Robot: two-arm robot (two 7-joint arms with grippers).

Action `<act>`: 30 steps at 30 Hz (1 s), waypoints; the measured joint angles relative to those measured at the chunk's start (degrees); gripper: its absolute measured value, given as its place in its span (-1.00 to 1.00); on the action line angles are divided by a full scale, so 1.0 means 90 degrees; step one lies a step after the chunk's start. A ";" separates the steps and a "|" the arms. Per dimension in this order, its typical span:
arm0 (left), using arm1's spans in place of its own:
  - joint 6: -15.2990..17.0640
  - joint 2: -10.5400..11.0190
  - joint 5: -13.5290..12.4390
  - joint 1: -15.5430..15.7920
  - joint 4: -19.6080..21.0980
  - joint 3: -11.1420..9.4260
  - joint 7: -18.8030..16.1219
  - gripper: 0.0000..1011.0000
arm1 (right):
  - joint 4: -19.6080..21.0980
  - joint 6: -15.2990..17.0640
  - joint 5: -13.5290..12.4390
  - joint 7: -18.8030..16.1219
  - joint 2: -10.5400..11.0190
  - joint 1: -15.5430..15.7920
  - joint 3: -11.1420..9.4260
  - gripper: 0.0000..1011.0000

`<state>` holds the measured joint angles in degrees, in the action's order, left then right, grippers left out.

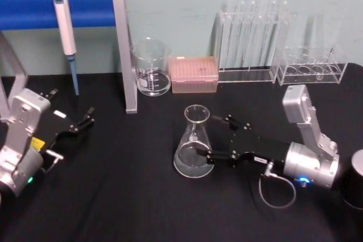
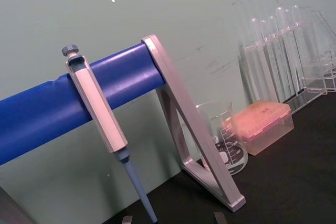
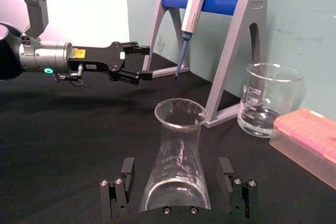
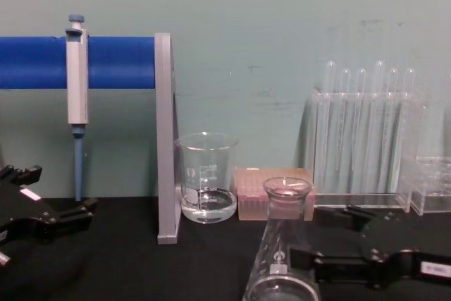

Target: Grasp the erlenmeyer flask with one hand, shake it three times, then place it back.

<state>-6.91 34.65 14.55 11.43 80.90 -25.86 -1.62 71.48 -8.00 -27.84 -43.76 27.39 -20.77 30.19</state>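
Note:
The erlenmeyer flask (image 1: pixel 194 145) stands upright on the black table, clear glass with a wide base and a flared rim. My right gripper (image 1: pixel 209 137), black on a silver-grey arm, reaches in from the right with its fingers on either side of the flask's lower body. In the right wrist view the flask (image 3: pixel 177 161) sits between the two fingers (image 3: pixel 126 170) with a small gap on each side, so the gripper (image 3: pixel 176 170) is open. The chest view shows the flask (image 4: pixel 282 259) low at centre. My left gripper (image 1: pixel 87 117) rests open at the far left, apart from the flask.
A glass beaker (image 1: pixel 151 69) with a little liquid stands behind the flask, beside a pink tip box (image 1: pixel 194 75). A pipette (image 1: pixel 65 26) hangs on the blue-barred stand (image 1: pixel 125 55) at back left. Test tube racks (image 1: pixel 249 38) line the back right. A black cylinder (image 1: pixel 354 179) sits at the right edge.

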 joint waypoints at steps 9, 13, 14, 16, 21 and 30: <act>0.0000 0.0000 0.0000 0.0000 0.0000 0.0000 0.0000 0.98 | 0.0616 0.0263 -0.0131 0.0421 0.0467 0.0401 -0.0340 0.98; 0.0000 0.0000 0.0000 0.0000 0.0000 0.0000 0.0000 0.98 | 0.0837 0.0198 -0.0134 0.0781 0.0549 0.0540 -0.0606 0.98; 0.0000 0.0000 0.0000 0.0000 0.0000 0.0000 0.0000 0.98 | 0.0879 0.0156 -0.0134 0.0874 0.0551 0.0569 -0.0679 0.98; 0.0000 0.0000 0.0000 0.0000 0.0000 0.0000 0.0000 0.98 | 0.0993 0.0025 -0.0134 0.1171 0.0528 0.0658 -0.0911 0.98; 0.0000 0.0000 0.0000 0.0000 0.0000 0.0000 0.0000 0.98 | 0.1161 -0.0313 -0.0030 0.1869 0.0314 0.0822 -0.1360 0.98; 0.0000 0.0000 0.0000 0.0000 0.0000 0.0000 0.0000 0.98 | 0.1206 -0.0581 0.0462 0.2921 -0.0162 0.0991 -0.1658 0.98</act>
<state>-6.91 34.64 14.55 11.43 80.90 -25.86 -1.62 82.34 -13.23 -23.68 -17.47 25.92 -11.85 15.27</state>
